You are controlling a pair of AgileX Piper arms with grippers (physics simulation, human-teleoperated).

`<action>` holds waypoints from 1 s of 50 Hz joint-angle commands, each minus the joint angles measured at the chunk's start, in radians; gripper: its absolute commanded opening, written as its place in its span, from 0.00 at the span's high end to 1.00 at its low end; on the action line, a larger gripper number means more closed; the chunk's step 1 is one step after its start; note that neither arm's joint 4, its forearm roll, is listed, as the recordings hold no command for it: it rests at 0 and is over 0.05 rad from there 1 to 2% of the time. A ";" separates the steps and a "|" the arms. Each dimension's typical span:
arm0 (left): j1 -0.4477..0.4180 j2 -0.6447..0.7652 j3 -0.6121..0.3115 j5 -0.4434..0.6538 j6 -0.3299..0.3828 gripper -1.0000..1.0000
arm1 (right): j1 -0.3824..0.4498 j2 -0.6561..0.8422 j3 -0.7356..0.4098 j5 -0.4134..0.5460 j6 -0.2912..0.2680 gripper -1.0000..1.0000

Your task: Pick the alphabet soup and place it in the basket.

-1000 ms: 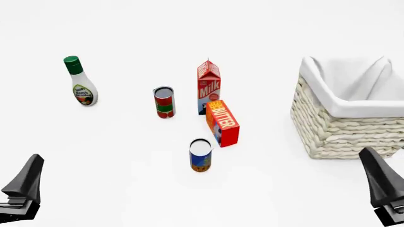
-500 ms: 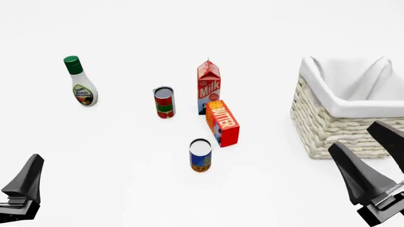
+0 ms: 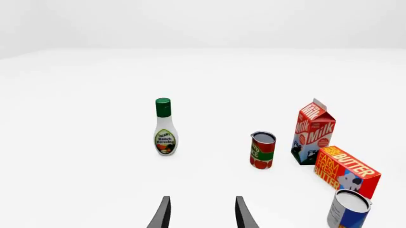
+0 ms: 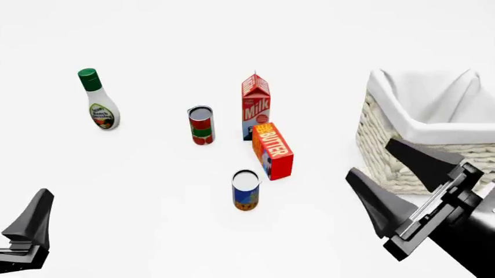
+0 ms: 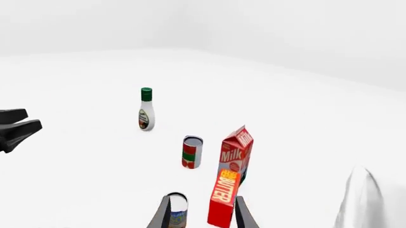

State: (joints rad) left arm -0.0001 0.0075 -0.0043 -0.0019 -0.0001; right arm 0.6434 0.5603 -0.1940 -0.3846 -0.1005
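Note:
The alphabet soup (image 4: 246, 190), a small can with a blue upper label and silver top, stands upright in the middle of the table, just in front of the butter box. It also shows in the left wrist view (image 3: 347, 209) and, between the fingers, in the right wrist view (image 5: 176, 209). The cream wicker basket (image 4: 402, 168) with white lining stands at the right. My right gripper (image 4: 369, 156) is open and empty, in front of the basket's left side and well to the right of the can. My left gripper (image 4: 43, 200) is open and empty at the near left, far from the can.
A butter box (image 4: 272, 150) and a milk carton (image 4: 256, 104) stand just behind the soup. A red-and-green can (image 4: 201, 125) stands to their left, a ranch dressing bottle (image 4: 98, 101) at the far left.
My right arm has swung up and to the left from the near right corner, its open fingers now in front of the basket. The left arm and the objects have not moved.

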 commanded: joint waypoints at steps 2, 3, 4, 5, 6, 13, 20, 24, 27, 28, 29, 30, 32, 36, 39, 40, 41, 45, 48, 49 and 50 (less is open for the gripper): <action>0.000 0.000 0.000 0.000 0.000 0.00 | 0.075 0.197 -0.018 -0.159 0.006 0.00; 0.000 0.000 0.000 0.000 0.000 0.00 | 0.079 0.216 -0.017 -0.175 0.008 0.00; 0.000 0.000 0.000 0.000 0.000 0.00 | 0.079 0.216 -0.017 -0.175 0.008 0.00; 0.000 0.000 0.000 0.000 0.000 0.00 | 0.088 0.244 -0.017 -0.196 0.008 0.00; 0.000 0.000 0.000 0.000 0.000 0.00 | 0.094 0.265 -0.019 -0.212 0.009 0.00; 0.000 0.000 0.000 0.000 0.000 0.00 | 0.124 0.363 -0.041 -0.275 0.011 0.00; 0.000 0.000 0.000 0.000 0.000 0.00 | 0.144 0.450 -0.065 -0.321 0.008 0.00; 0.000 0.000 0.000 0.000 0.000 0.00 | 0.146 0.494 -0.078 -0.345 0.009 0.00; 0.000 0.000 0.000 0.000 0.000 0.00 | 0.146 0.521 -0.082 -0.362 0.012 0.00; 0.000 0.000 0.000 0.000 0.000 0.00 | 0.144 0.532 -0.083 -0.369 0.014 0.00; 0.000 0.000 0.000 0.000 0.000 0.00 | 0.143 0.542 -0.083 -0.375 0.016 0.00; 0.000 0.000 0.000 0.000 0.000 0.00 | 0.142 0.551 -0.083 -0.381 0.016 0.00; 0.000 0.000 0.000 0.000 0.000 0.00 | 0.142 0.572 -0.085 -0.393 0.018 0.00; 0.000 0.000 0.000 0.000 0.000 0.00 | 0.144 0.606 -0.092 -0.408 0.018 0.00; 0.000 0.000 0.000 0.000 0.000 0.00 | 0.148 0.632 -0.097 -0.422 0.020 0.00; 0.000 0.000 0.000 0.000 0.000 0.00 | 0.149 0.642 -0.098 -0.428 0.021 0.00; 0.000 0.000 0.000 0.000 0.000 0.00 | 0.150 0.653 -0.099 -0.434 0.022 0.00; 0.000 0.000 0.000 0.000 0.000 0.00 | 0.155 0.703 -0.106 -0.464 0.027 0.00; 0.000 0.000 0.000 0.000 0.000 0.00 | 0.157 0.743 -0.112 -0.488 0.031 0.00; 0.000 0.000 0.000 0.000 0.000 0.00 | 0.157 0.752 -0.114 -0.493 0.032 0.00; 0.000 0.000 0.000 0.000 0.000 0.00 | 0.158 0.758 -0.116 -0.495 0.032 0.00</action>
State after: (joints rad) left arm 0.0000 0.0075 -0.0043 -0.0019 -0.0001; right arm 0.7931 1.2166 -0.2931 -0.8218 -0.0764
